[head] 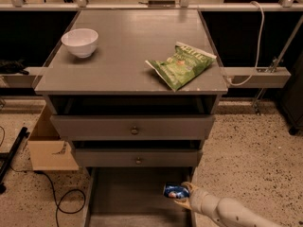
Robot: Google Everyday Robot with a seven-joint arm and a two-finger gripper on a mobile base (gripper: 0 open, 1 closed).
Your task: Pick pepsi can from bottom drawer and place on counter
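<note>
The pepsi can [173,191] is a small blue can, held on its side over the right part of the open bottom drawer [128,197]. My gripper [182,195] reaches in from the lower right on a white arm and is shut on the can. The can looks lifted off the drawer's grey floor, close to the drawer's right side. Above the two knobbed drawers lies the counter [128,56], a wide grey top.
A white bowl [79,42] stands at the counter's back left. A green chip bag [181,64] lies at its right side. A cardboard box [47,145] and black cables sit on the speckled floor to the left of the cabinet.
</note>
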